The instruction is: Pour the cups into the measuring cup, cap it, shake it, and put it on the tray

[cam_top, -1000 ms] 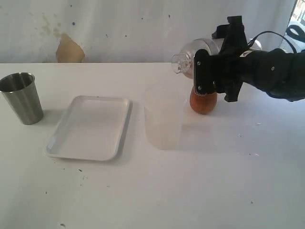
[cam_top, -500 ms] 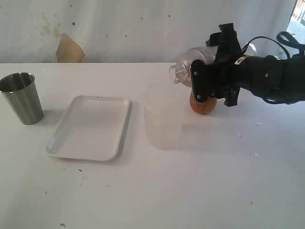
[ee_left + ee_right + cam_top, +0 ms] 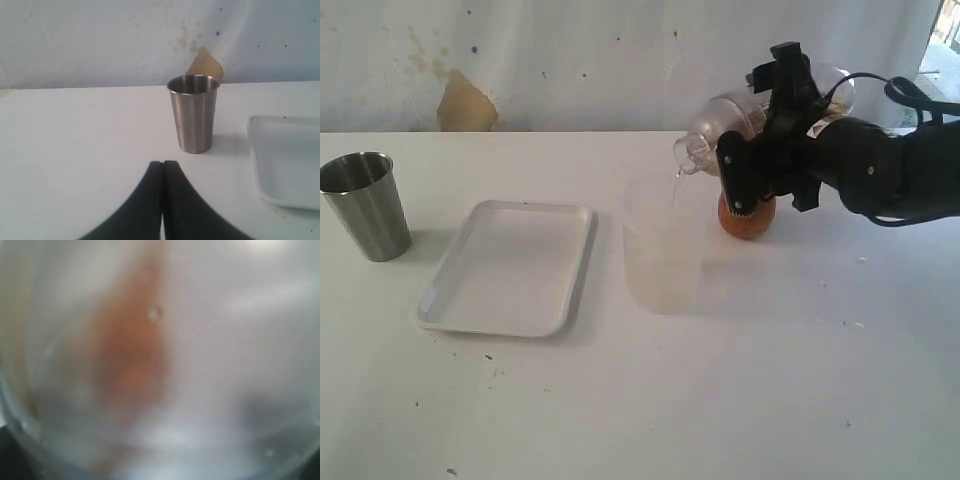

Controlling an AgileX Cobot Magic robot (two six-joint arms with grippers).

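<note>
Pouring clear vessel (image 3: 728,112), seemingly between jaws

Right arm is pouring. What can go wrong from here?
1. The thin stream from the clear necked vessel in the right pincer falls off-centre in the translucent cup; more tilt may overshoot its rim.
2. The wooden cup sits close under that pincer; lowering could knock it.
3. Right wrist view is pure blur: no close check.
</note>
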